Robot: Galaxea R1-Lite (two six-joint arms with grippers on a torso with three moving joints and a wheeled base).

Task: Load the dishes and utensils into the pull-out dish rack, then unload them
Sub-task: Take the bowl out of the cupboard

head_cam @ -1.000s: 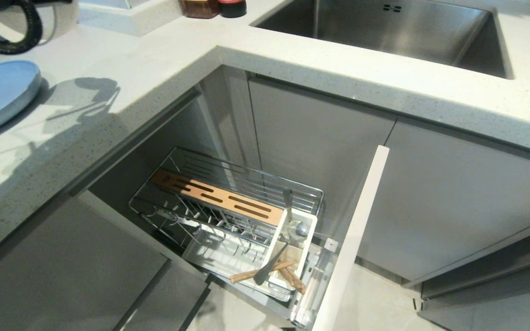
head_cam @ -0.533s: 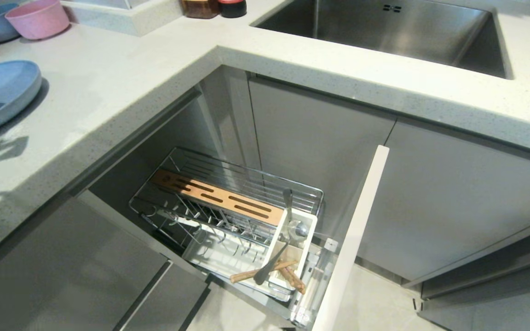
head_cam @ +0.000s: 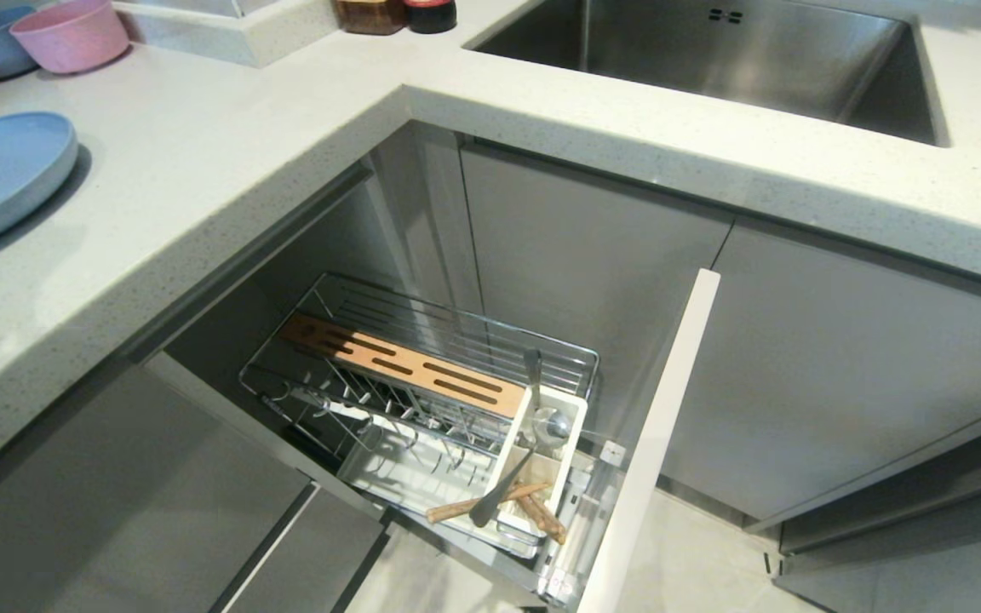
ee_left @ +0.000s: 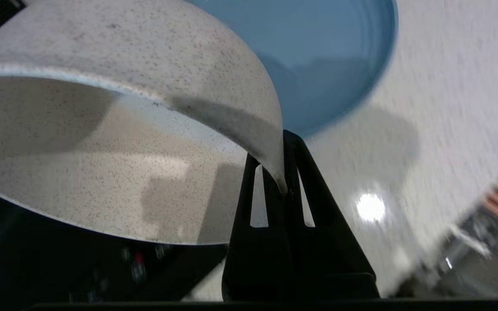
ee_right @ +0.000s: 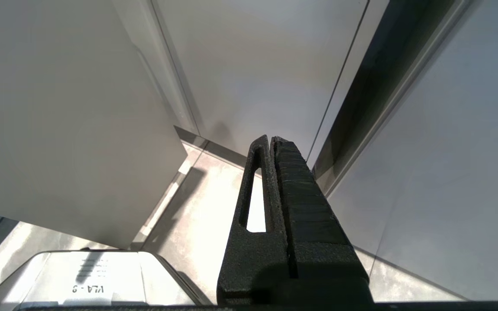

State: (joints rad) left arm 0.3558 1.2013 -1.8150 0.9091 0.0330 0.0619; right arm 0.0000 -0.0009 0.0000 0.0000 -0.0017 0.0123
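Left wrist view, left hand clamped on cream bowl rim, above blue plate

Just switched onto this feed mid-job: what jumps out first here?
The left claw is shut on the rim of a speckled cream-white round bowl, held above the large light-blue round plate on the counter. Below the counter, the chrome wire pull-out dish rack stands open, with wooden chopsticks and a silver spoon in its white caddy.
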